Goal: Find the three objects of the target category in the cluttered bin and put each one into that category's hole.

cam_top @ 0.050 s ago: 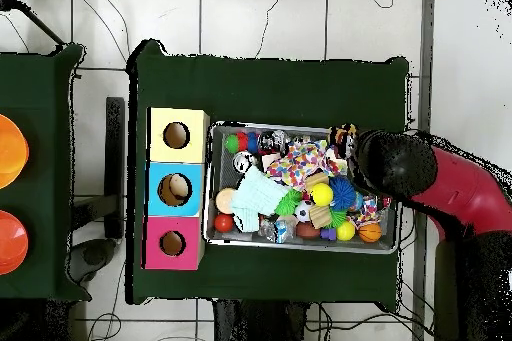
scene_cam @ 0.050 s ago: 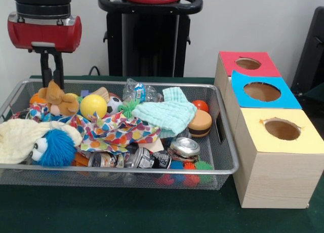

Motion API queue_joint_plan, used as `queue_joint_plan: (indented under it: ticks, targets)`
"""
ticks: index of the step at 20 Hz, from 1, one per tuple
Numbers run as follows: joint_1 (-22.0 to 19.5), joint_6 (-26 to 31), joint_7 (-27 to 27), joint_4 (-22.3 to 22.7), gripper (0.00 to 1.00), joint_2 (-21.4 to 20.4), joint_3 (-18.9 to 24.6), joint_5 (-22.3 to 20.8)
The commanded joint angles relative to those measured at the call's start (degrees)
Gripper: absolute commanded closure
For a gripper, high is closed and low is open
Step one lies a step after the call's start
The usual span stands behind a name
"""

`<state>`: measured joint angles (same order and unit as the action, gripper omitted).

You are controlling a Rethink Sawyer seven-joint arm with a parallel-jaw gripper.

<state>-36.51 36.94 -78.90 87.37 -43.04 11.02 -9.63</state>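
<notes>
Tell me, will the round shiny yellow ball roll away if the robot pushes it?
Probably not far. The round shiny yellow ball looks smooth, so it would likely slip and roll, but the blue spiky ball and the colourful spotted cloth crowd it and should stop it. It looks hollow plastic, so probably light.

bin (scene_cam @ 0.050 s ago: 225,142): crowded, some bare floor at right end
left end: gripper (scene_cam @ 0.050 s ago: 52,73) above brown plush (scene_cam @ 0.050 s ago: 56,99)
holes: red (scene_cam @ 0.050 s ago: 248,64), blue (scene_cam @ 0.050 s ago: 261,91), yellow (scene_cam @ 0.050 s ago: 282,129) tops unobstructed
table (scene_cam @ 0.050 s ago: 126,210): front strip free

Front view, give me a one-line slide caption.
End effector hangs over the toy-filled wire bin beside three holed boxes.
</notes>
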Motion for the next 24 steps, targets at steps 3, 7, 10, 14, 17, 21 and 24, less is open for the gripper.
queue_joint_plan:
  ticks: [3, 7, 10, 14, 17, 21, 24]
  targets:
    - [-0.57, 3.05, -1.76, 4.2, 1.0, 0.97, 2.69, -0.2]
    - [-1.61, -0.16, -1.48, 4.47, 1.0, 2.93, 3.24, -0.8]
    - [-3.86, -4.36, 0.1, 2.89, 1.0, 8.02, 5.16, -1.44]
    - [-6.05, -6.23, 2.03, 2.59, 1.0, 10.27, 6.45, -2.53]
    - [-6.82, -5.54, 2.67, 2.74, 1.0, 9.91, 7.0, -2.61]
    - [-7.41, -4.53, 2.94, 2.75, 1.0, 9.38, 7.55, -2.57]
    - [-7.85, -4.56, 2.99, 2.97, 1.0, 9.56, 7.96, -2.86]
